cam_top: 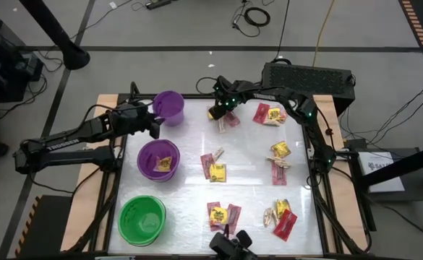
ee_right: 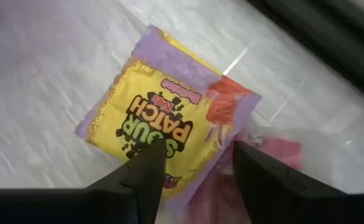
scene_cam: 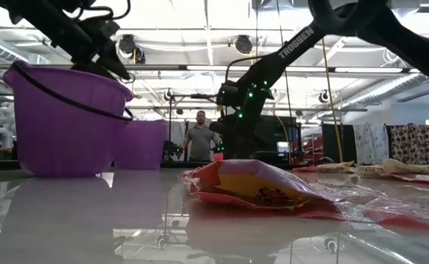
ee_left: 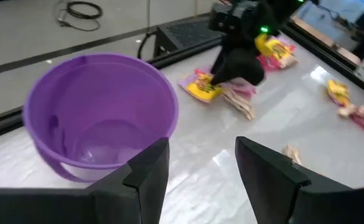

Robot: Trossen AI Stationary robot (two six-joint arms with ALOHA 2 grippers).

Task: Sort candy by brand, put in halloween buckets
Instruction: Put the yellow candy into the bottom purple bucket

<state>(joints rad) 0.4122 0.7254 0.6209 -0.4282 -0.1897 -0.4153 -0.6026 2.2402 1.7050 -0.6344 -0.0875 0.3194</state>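
Yellow packet (ee_right: 145, 127) by small purple bucket (cam_top: 169, 106): right gripper (ee_right: 194, 165) spread over it, lining up pinch; left gripper (ee_left: 197, 168) spread, waiting.

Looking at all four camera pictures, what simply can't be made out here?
- Small purple bucket: high view, the left arm covers part of it.
- Right end effector: its own view doesn't show whether it touches the yellow packet.

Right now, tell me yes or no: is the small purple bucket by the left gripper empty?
Yes. In the left wrist view, the small purple bucket shows only its bare bottom, with no candy inside it.
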